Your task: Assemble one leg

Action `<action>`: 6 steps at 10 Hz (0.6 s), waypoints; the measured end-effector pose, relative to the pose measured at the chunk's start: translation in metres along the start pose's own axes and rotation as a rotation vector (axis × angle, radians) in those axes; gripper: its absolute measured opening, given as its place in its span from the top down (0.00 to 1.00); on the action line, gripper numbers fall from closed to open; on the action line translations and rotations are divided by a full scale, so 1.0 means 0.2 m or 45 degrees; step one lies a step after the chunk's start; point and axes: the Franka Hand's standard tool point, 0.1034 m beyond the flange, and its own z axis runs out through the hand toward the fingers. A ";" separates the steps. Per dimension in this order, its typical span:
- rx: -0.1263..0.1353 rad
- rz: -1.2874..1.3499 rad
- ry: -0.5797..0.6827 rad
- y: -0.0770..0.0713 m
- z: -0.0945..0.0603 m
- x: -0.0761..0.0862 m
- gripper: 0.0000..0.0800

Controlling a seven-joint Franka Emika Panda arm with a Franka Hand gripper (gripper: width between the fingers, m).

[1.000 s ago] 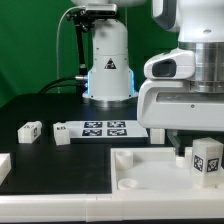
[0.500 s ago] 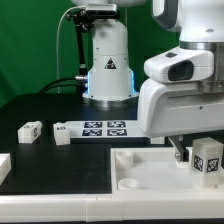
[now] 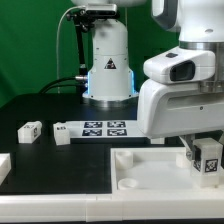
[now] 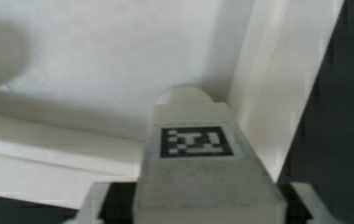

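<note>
Pincer (image 3: 207,160) pinching the leg (image 3: 209,153) upright over white panel (image 3: 150,175), near surface (image 3: 40,165) front right corner in exterior view. Marker face toward camera. Wrist view: leg (image 4: 195,150) clamped between fingers (image 4: 113,205), tip close to panel (image 4: 85,100) inner wall; contact unclear. Marker board (image 3: 100,129) mid-surface. Another small tagged block (image 3: 30,130) near left edge.

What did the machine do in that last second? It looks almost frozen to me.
The gripper, open at first, turned above the white panel, near the exterior view's right edge. It closed around the leg; nothing was released. The loose leg and the marker board stayed where they were.
</note>
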 end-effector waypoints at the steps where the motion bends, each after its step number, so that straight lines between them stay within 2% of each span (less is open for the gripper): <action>1: 0.000 0.003 0.000 0.00 0.00 0.00 0.64; 6: 0.004 0.810 0.000 0.00 0.00 0.00 0.64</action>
